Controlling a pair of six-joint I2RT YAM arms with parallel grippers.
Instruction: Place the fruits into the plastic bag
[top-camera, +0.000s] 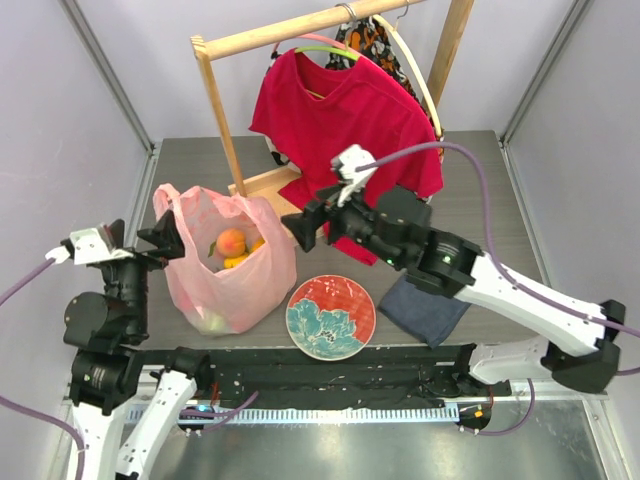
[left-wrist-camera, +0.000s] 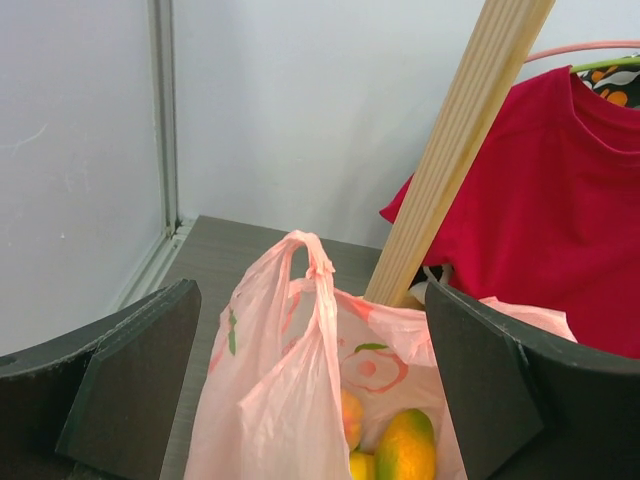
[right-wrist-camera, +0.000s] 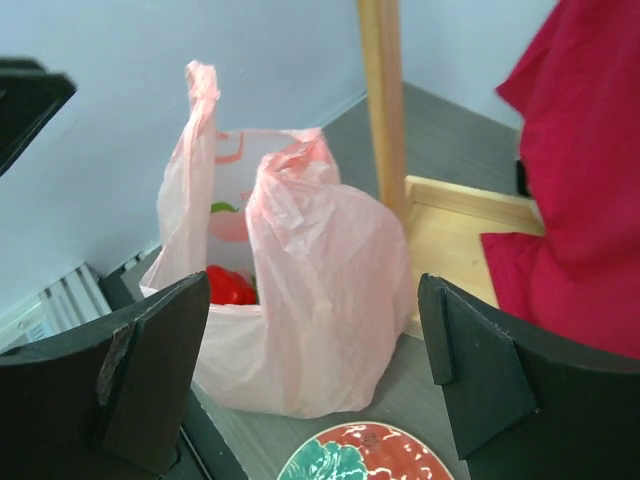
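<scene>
The 2 dark fingers of my left gripper (left-wrist-camera: 310, 375) filled the bottom corners of its wrist view, spread wide and holding nothing. Between them rose a twisted loop handle of the plastic bag (left-wrist-camera: 290, 400); whether either finger touched it, I could not tell. Down in the bag's open mouth I saw a yellow-green mango (left-wrist-camera: 408, 450) against an orange peach (left-wrist-camera: 350, 415). From above, that gripper sat at the bag's left edge, up by the handle. My right gripper (top-camera: 310, 228) hung in the air just to the right of the bag, its jaws parted too and empty. In its wrist view the bag stood upright on the tabletop (top-camera: 200, 165) between the fingers, and a red fruit (right-wrist-camera: 228, 286) showed at its left side. Seen from overhead, the peach lay on top in the bag with yellow fruit just under it, and something pale green showed through the plastic near the bottom. The red plate (top-camera: 330, 316) lay close to the bag's lower right corner. A red T-shirt (top-camera: 350, 120) hung on the wooden rack (top-camera: 225, 130) behind, and a folded blue cloth (top-camera: 425, 305) lay under my right arm.
</scene>
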